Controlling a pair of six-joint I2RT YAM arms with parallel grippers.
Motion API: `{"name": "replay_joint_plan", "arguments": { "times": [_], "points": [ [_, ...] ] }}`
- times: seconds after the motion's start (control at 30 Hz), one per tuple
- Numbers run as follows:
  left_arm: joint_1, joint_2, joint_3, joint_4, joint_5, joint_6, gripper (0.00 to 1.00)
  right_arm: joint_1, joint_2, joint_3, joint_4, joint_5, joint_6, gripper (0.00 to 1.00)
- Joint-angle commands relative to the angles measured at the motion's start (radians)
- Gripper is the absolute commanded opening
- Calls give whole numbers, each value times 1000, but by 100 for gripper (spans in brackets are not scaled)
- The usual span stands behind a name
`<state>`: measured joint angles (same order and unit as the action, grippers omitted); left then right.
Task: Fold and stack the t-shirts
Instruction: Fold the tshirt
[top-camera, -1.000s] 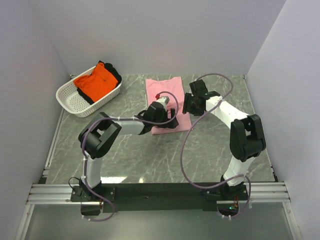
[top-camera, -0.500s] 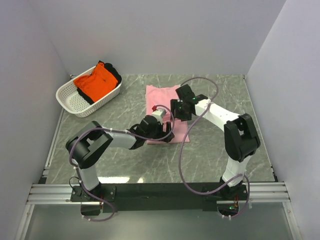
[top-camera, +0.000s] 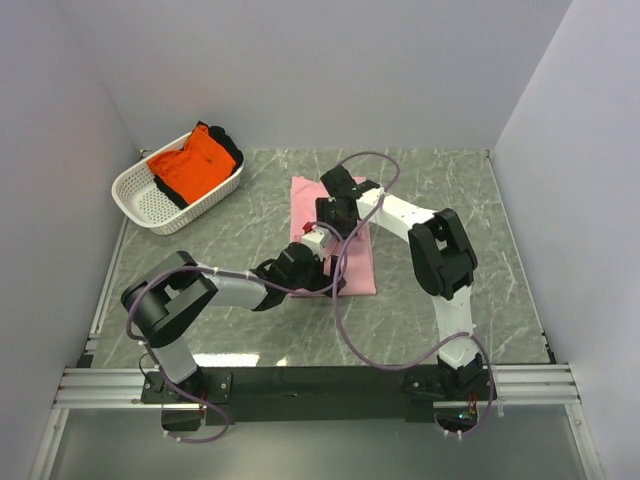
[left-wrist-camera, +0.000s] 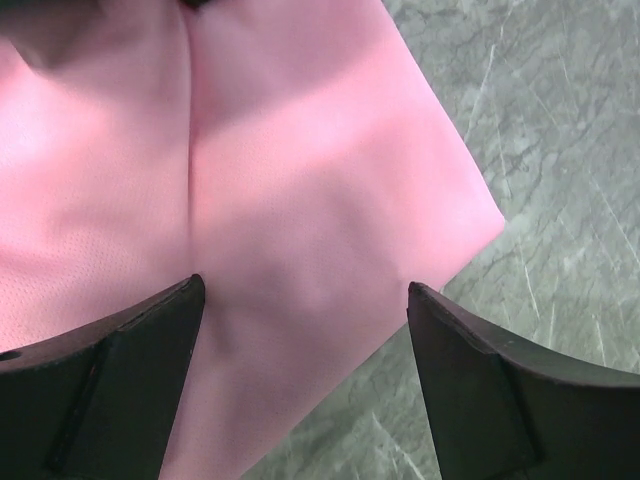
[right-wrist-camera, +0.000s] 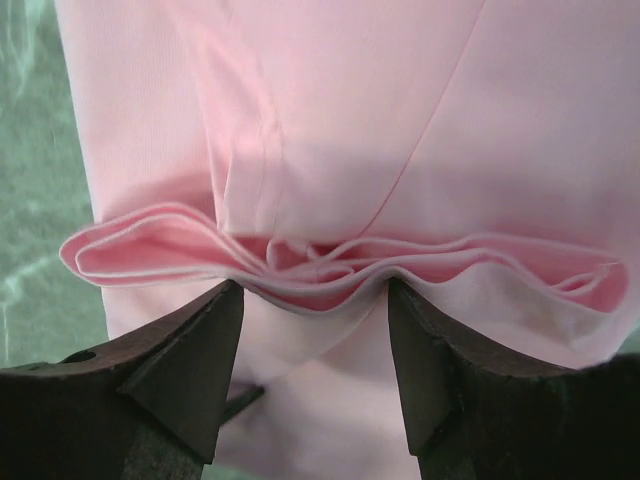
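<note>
right gripper (top-camera: 333, 212) shifted left over pink t-shirt (top-camera: 362, 270); left gripper (top-camera: 325, 268) drew back

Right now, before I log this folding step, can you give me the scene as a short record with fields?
Pink shirt: light pink soft fabric t-shirt, partly folded, lying on the grey marbled table
Orange shirt: bright orange fabric t-shirt, in the white perforated plastic basket, far left
Left claw: open, over a corner of the pink shirt
Right claw: open, at a bunched fold of the pink shirt
Stack: not started
</note>
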<state>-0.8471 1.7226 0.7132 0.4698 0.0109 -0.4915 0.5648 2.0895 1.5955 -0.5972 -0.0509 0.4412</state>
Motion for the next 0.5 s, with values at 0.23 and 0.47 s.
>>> {"name": "replay_joint_plan", "arguments": {
  "times": [0.23,0.47],
  "points": [
    [-46,-40,-40,-154,-35,-15,89,-48,11,172,-26,69,37,66],
    [-69,-158,106,-295,-107,31,94,-88,-205,43,10,88,33,67]
  ]
}}
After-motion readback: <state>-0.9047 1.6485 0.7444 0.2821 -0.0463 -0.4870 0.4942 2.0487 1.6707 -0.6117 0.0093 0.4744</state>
